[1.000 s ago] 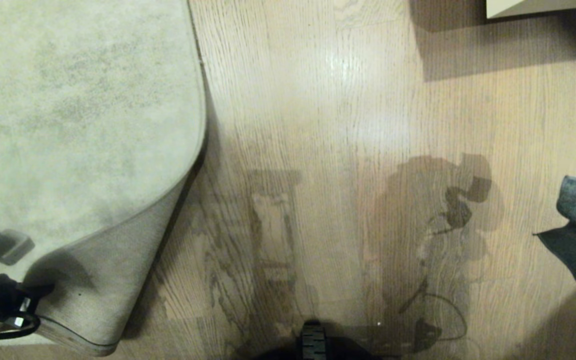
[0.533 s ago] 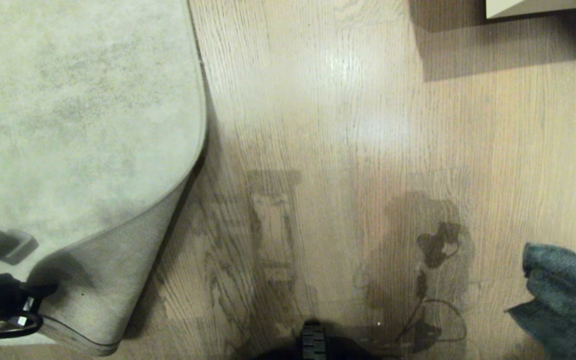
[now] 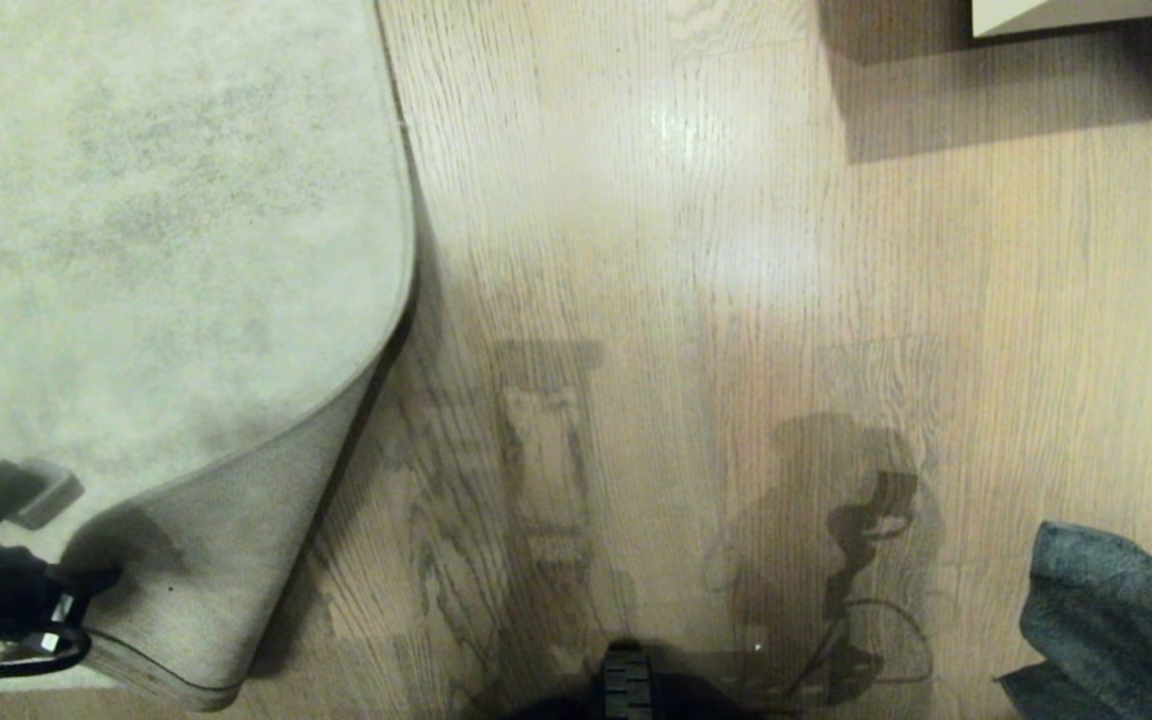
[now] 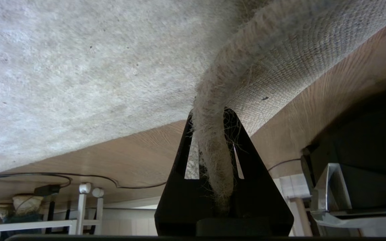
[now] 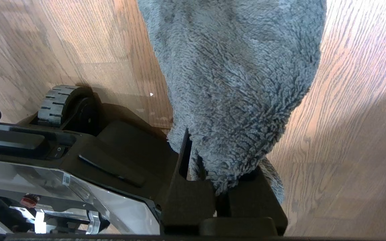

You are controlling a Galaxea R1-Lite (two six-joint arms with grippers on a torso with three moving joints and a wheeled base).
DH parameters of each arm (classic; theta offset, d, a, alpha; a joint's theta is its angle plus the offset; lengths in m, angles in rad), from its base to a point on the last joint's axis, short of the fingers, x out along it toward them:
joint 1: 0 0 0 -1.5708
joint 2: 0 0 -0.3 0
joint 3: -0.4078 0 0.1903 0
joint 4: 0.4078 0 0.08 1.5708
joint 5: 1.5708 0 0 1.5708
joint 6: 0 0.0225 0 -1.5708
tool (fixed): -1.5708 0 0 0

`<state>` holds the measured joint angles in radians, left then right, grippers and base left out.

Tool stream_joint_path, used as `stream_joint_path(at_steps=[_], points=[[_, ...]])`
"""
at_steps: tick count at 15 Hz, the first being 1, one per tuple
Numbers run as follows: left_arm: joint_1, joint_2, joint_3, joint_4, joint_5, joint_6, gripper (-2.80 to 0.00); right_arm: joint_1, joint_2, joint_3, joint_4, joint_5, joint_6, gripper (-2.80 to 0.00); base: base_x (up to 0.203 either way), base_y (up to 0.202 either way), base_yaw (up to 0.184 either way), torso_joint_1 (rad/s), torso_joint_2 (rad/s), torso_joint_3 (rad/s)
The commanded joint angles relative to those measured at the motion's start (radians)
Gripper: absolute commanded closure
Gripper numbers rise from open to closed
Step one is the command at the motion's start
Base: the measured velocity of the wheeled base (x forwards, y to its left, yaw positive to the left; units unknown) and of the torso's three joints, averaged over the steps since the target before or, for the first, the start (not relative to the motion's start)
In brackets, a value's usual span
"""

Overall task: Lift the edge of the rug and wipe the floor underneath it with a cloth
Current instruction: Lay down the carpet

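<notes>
The rug edge (image 4: pixel 213 134) runs straight between the black jaws of the left gripper (image 4: pixel 213 157), which pinch its fringed border; to one side of the jaws lies the pale pile top, to the other the woven backing curving away. In the head view that corner (image 3: pixel 206 590) is peeled up and folded over at the lower left, with the left gripper (image 3: pixel 46 610) clamped at its tip. A dark gap shows under the raised fold, and the rug's long side edge runs straight away from there.

The cloth (image 5: pixel 236 77) hangs bunched from the right gripper (image 5: pixel 219 187), whose jaws are pressed onto its lower end; in the head view it (image 3: pixel 1106 630) sits at the lower right, well apart from the rug.

Between the two jaw pairs the floor (image 3: pixel 696 300) is a broad bare stretch of wood planks. The robot's base and a ribbed wheel (image 5: pixel 59 103) lie just beside the right jaws. A pale furniture corner (image 3: pixel 1086 15) stands far off. No readable writing shows.
</notes>
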<state>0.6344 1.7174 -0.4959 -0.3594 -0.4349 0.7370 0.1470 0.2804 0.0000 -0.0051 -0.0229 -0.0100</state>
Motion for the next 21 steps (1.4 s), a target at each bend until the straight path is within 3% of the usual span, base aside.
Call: stream_joint_path(at_steps=[1,5,9,12,16,21], points=[[-0.005,-0.001,0.003,-0.003,-0.002,0.004,0.00,-0.002,0.004,0.000,0.001,0.001,-0.001,0.00,0.000,0.000,0.000,0.000,0.00,0.000],[-0.017,-0.007,0.000,-0.003,-0.002,0.004,0.00,-0.206,0.001,0.000,-0.008,0.000,0.004,0.00,0.000,0.000,0.000,0.000,0.00,0.000],[-0.027,-0.007,-0.003,-0.003,-0.002,0.004,0.00,-0.204,-0.005,0.000,-0.010,-0.002,0.023,0.00,0.000,0.000,0.000,0.000,0.00,0.000],[-0.027,-0.009,-0.003,-0.003,-0.002,0.004,0.00,-0.104,-0.037,0.000,-0.010,-0.002,0.022,0.00,0.000,0.000,0.000,0.000,0.00,0.000],[-0.027,-0.007,-0.003,-0.003,-0.002,0.004,0.00,-0.137,-0.263,0.000,-0.009,-0.004,0.029,0.00,0.000,0.000,0.000,0.000,0.00,0.000],[-0.028,-0.041,0.005,-0.003,-0.007,0.005,0.00,-0.144,-0.279,0.000,-0.009,-0.005,0.045,0.00,0.000,0.000,0.000,0.000,0.00,0.000]])
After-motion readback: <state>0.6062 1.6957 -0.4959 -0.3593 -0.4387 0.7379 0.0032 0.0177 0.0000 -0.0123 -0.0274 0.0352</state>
